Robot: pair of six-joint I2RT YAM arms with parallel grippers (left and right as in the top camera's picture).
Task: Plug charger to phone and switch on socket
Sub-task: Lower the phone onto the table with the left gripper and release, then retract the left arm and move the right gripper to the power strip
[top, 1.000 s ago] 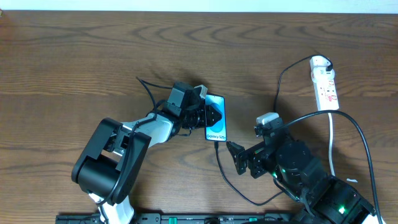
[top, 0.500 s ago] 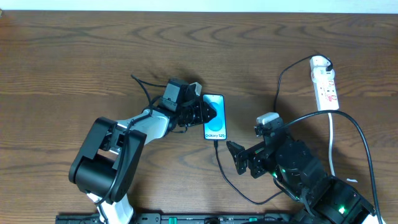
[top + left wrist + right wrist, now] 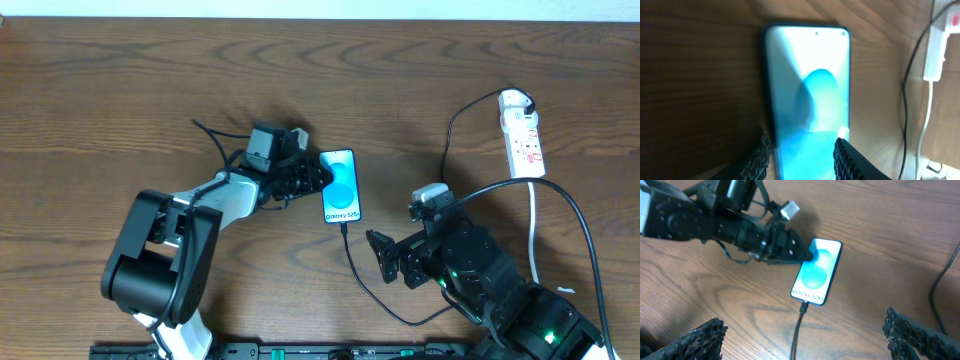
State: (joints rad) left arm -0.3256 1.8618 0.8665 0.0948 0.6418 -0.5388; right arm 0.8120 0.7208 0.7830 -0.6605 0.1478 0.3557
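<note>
The phone (image 3: 340, 186) lies face up on the table with its blue-teal screen lit; it also shows in the right wrist view (image 3: 816, 271) and fills the left wrist view (image 3: 810, 90). The charger's black plug tip (image 3: 344, 226) sits in the phone's bottom edge (image 3: 804, 307), and its cable (image 3: 372, 295) loops toward me. My left gripper (image 3: 316, 180) is at the phone's left edge with its fingers apart (image 3: 805, 157), the screen showing between them. My right gripper (image 3: 385, 258) is wide open and empty (image 3: 802, 330), just below the phone. The socket, a white power strip (image 3: 522, 135), lies at the far right.
The strip's thick white cord (image 3: 536, 235) runs down the right side. The black cable (image 3: 452, 135) leaves the strip's far end and curves under my right arm. The strip's edge (image 3: 934, 52) shows at the right of the left wrist view.
My left gripper has drawn back to the left, from over the phone to its left edge. The phone has shifted slightly left and turned a little. The right arm has not moved.
</note>
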